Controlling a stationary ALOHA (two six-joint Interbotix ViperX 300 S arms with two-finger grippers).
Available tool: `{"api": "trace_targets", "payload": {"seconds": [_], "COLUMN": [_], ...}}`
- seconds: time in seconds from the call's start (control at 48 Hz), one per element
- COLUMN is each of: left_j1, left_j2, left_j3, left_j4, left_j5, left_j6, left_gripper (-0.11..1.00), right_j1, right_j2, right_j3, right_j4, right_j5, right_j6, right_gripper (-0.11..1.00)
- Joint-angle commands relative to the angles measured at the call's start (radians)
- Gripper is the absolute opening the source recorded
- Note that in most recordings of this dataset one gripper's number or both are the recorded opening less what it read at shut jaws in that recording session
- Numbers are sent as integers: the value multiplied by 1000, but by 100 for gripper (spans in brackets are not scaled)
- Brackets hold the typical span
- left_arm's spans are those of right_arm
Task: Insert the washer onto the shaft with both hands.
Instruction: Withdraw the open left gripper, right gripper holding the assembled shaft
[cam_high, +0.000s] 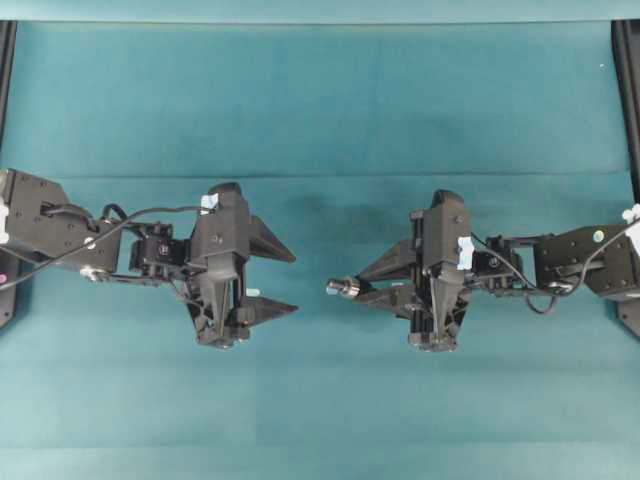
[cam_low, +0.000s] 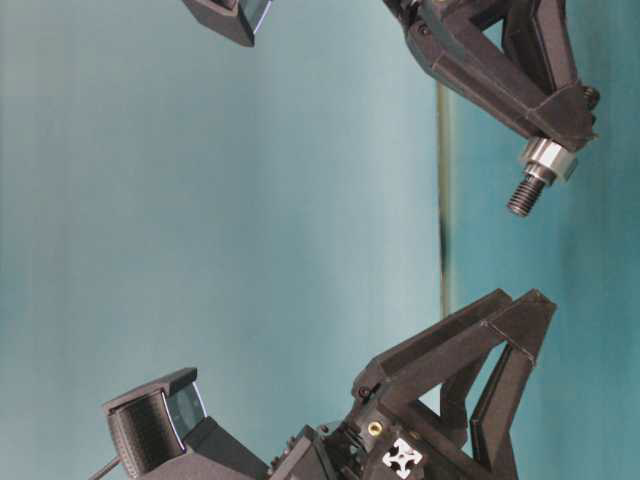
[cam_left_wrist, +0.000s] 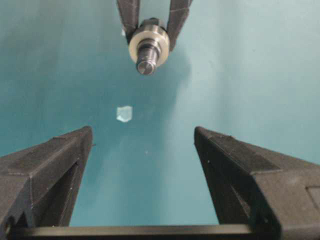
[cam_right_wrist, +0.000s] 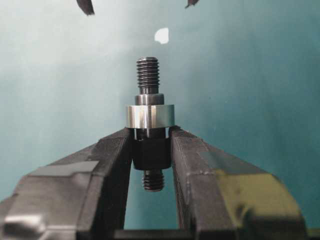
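Observation:
My right gripper is shut on the thick dark collar of the shaft, whose threaded end points away from it toward the left arm. The silvery washer sits around the shaft, resting against the right fingertips. From overhead, the shaft sticks out leftward from the right gripper. The left gripper stands open and empty, a short gap from the shaft's tip. In the left wrist view the washer and shaft end face the open left gripper. At table level both show: washer, shaft.
Teal cloth covers the table. A small pale fleck lies on it below and between the two grippers, also seen as the fleck from the right wrist. Dark frame rails run along the side edges.

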Motion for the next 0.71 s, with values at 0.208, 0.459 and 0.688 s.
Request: {"api": "trace_targets", "payload": {"seconds": [0.208, 0.459, 0.688], "left_j1": [-2, -2, -2], "left_j2": [-17, -17, -17], "left_j3": [-8, -9, -8], "left_j4": [2, 2, 2], "left_j5": [-3, -3, -2], "left_j6": [8, 9, 8], "left_gripper": [89, 89, 89], "right_j1": [3, 3, 3], "right_j2": [-17, -17, -18], "right_j3": [-6, -6, -8], "right_j4": [2, 2, 2], "right_j5": [-6, 0, 0], "right_j6": [8, 8, 8], "right_gripper": [0, 0, 0]}}
